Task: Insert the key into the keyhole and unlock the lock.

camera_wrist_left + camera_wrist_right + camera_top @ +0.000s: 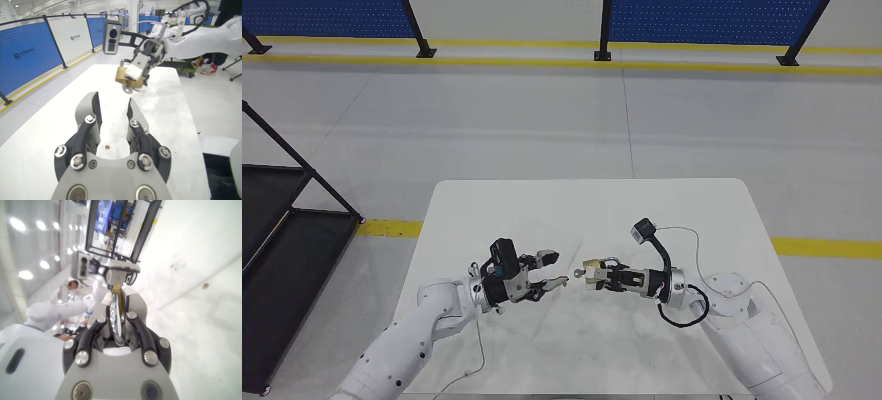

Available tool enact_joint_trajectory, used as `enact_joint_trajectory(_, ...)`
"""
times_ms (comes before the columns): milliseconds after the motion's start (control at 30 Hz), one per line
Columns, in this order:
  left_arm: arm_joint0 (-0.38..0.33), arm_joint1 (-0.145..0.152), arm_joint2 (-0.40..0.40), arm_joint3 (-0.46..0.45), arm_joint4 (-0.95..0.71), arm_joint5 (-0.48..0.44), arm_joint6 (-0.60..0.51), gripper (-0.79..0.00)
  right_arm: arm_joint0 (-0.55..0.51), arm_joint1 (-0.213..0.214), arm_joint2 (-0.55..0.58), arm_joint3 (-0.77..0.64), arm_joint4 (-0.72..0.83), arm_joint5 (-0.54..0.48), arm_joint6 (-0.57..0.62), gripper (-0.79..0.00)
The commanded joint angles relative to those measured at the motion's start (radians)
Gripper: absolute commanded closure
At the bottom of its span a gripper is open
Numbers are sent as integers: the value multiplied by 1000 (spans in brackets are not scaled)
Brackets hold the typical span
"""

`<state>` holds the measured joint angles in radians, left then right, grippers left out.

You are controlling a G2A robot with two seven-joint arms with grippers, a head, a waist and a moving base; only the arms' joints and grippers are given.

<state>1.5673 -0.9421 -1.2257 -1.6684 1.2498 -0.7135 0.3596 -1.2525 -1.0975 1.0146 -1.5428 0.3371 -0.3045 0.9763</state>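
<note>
Over the white table [492, 210], the two arms face each other near the middle. The right end effector [594, 272] is clamped tight on the brass padlock [591, 268], and the left wrist view shows its white padded fingers [133, 73] squeezing the lock body [121, 75] from both sides, holding it up off the tabletop. The steel shackle [123, 62] points back toward the right end effector's palm and looks closed. On the lock's side toward the left end effector sits the key [127, 88]. Its round silver head is tight against that side, and the blade is hidden.

From the right wrist camera, brass [115, 290] shows pinched between the closed fingers. The left end effector [559, 268] hovers just short of the lock, lined up with it. Its jaws are spread wide with nothing between them, and the serrated pads [96, 106] are bare. It is near the key but not touching it. A small brown speck [107, 146] lies on the table below the left end effector.
</note>
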Motion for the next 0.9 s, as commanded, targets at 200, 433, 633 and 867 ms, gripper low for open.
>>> enact_joint_trajectory(200,94,28,-178,40,-80,-95,69,-785,0,0,0,0,0,0,0,0)
enact_joint_trajectory(433,94,28,-178,40,-80,-95,69,-785,0,0,0,0,0,0,0,0)
enact_joint_trajectory(633,94,28,-178,40,-80,-95,69,-785,-27,11,0,-96,-337,358,-216,0)
enact_joint_trajectory(867,94,28,-178,40,-80,-95,69,-785,-12,10,-40,-128,-491,614,-233,0)
